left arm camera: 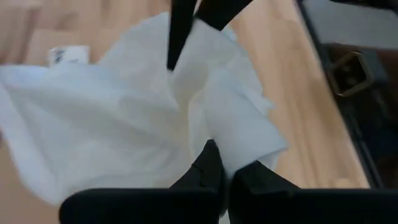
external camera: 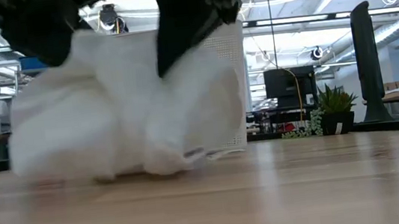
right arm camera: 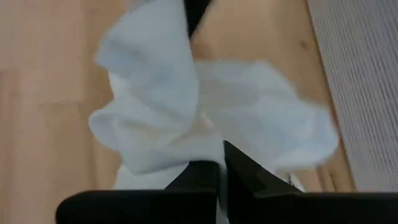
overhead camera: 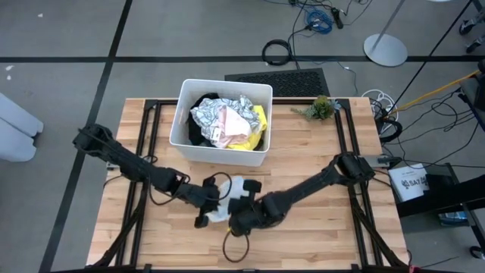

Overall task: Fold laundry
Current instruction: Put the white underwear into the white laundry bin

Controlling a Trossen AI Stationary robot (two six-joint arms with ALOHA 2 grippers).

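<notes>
The small white cloth (overhead camera: 231, 199) hangs bunched between the two tools, just clear of or brushing the bench (overhead camera: 318, 227), with the tub (overhead camera: 182, 114) of remaining laundry well behind it. The left tool (overhead camera: 206, 196) is clamped narrow on one side of the cloth and the right tool (overhead camera: 244, 206) on the other. Both stand equally near, so I judge that spreading it means drawing them apart.

You see the white cloth (external camera: 123, 105) as a slightly blurred bunch in the low view, its top partly hidden by the tools there. From above, both arms cover most of it, hiding its outline.
</notes>
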